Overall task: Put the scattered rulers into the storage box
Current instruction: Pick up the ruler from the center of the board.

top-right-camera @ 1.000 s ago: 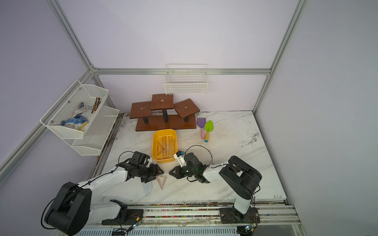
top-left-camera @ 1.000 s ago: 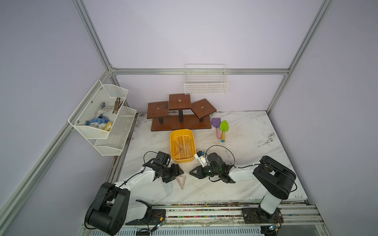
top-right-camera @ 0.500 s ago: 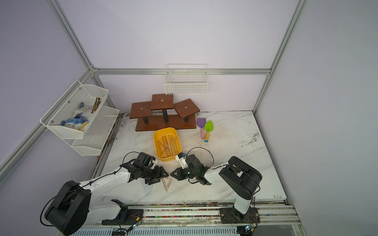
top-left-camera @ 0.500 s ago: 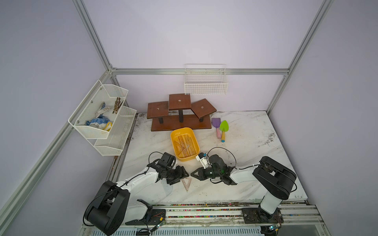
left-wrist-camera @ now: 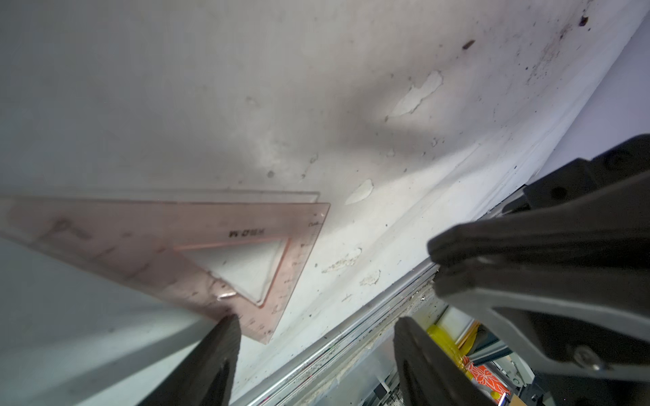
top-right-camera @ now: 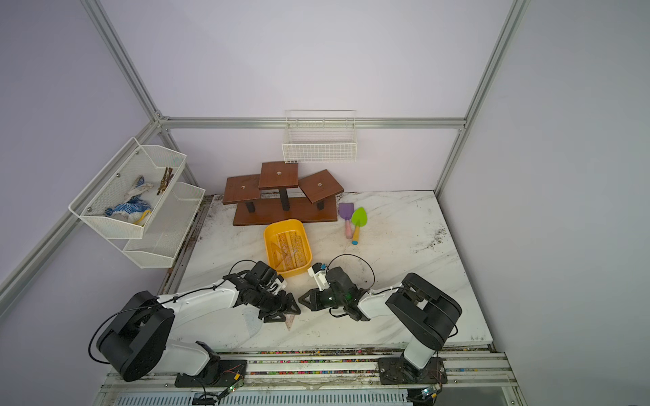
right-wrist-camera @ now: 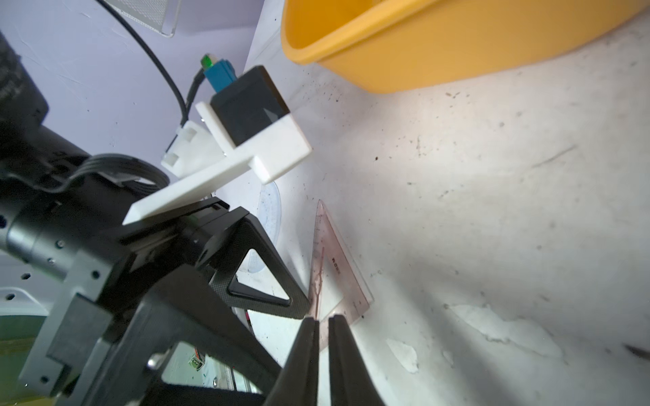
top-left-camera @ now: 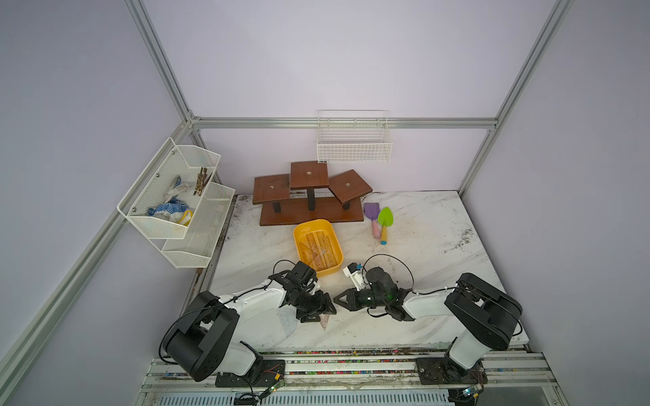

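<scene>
On the white marble table (top-left-camera: 422, 246) we saw the yellow storage box (top-left-camera: 311, 223) with several rulers (top-left-camera: 318, 246) lying inside. Nearer the front edge, the left gripper (left-wrist-camera: 316, 320) stood spread wide over a pink set square (left-wrist-camera: 147, 232) lying flat, one fingertip at its edge. The right gripper (right-wrist-camera: 324, 319) was just beside it, fingers pressed almost together on nothing.

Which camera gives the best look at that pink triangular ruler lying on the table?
The left wrist view: the pink triangular ruler fills much of the picture, with its cutout and printed marks visible. The right wrist view shows it smaller and at a slant. In both top views only its tip shows.
</scene>
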{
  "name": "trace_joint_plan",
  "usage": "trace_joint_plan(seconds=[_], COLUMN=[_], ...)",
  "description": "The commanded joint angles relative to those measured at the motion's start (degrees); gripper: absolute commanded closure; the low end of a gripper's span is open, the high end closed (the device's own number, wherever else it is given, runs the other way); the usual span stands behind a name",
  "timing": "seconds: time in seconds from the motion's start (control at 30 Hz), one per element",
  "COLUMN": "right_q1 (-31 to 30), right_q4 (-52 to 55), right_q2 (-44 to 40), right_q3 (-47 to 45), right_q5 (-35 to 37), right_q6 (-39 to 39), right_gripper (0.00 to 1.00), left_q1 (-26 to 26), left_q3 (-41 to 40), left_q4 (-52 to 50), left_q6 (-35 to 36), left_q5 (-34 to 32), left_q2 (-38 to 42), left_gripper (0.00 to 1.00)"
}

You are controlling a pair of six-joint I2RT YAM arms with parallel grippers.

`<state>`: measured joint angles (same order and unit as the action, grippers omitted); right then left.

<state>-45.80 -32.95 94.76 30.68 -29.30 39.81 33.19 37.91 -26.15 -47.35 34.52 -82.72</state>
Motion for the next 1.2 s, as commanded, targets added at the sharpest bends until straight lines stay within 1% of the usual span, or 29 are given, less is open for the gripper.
trace_joint_plan(seconds=[0.0, 0.13, 0.2, 0.3, 0.37, 0.43, 0.53, 0.7, 0.9, 1.07, 1.1, 1.17], right_q1=[0.86, 1.15, 1.07, 0.48, -0.14, -0.49, -0.99, -2.07, -2.63, -2.69, -2.65, -2.70], right_q4=[-1.06, -1.52, -4.55, -9.33, -9.82, -9.52, -7.94, -5.41, -3.19, -2.73, -2.68, -2.60], right_q2=[-2.07, -2.61, -1.93, 0.27, 1.80, 3.04, 3.84, 4.53, 6.50, 7.99, 8.26, 8.53], right_q3=[-1.18, -1.89, -2.55, -3.17, -2.43, -1.35, -0.30, 0.37, 1.36, 1.86, 1.88, 1.77], right_q5=[0.22, -0.45, -1.42, -1.74, -1.29, -1.06, -0.27, 1.40, 2.11, 1.87, 1.81, 1.79], right_q6=[0.18, 0.55, 1.95, 4.10, 4.18, 4.00, 3.29, 2.38, 1.85, 1.50, 1.43, 1.34], right_gripper=[0.86, 0.86, 0.87, 0.94, 0.95, 0.97, 1.00, 1.00, 1.00, 1.00, 1.00, 1.00], left_q1=[0.38, 0.54, 0.49, 0.42, -1.04, -3.59, -7.69, -11.32, -11.83, -11.83, -11.83, -11.83], left_q3=[0.89, 3.02, 4.91, 5.78, 5.35, 5.07, 4.61, 4.67, 4.46, 3.41, 3.23, 2.97], left_q4=[3.05, 5.75, 7.23, 8.95, 8.55, 7.54, 6.52, 4.28, 5.49, 6.93, 7.06, 7.08], left_q6=[1.30, 0.74, 0.13, -0.71, -0.66, 0.42, 2.34, 5.96, 6.30, 5.79, 5.70, 5.69], left_q5=[0.30, 0.67, 0.40, -3.04, -6.15, -7.56, -7.39, -7.27, -5.53, -4.58, -4.39, -4.21], left_q2=[-2.12, -4.58, -4.49, 0.07, 3.60, 5.55, 6.34, 5.02, 2.42, 2.34, 0.38, 0.04], left_gripper=[0.27, 0.27, 0.29, 0.29, 0.29, 0.29, 0.29, 0.28, 0.27, 0.27, 0.27, 0.27])
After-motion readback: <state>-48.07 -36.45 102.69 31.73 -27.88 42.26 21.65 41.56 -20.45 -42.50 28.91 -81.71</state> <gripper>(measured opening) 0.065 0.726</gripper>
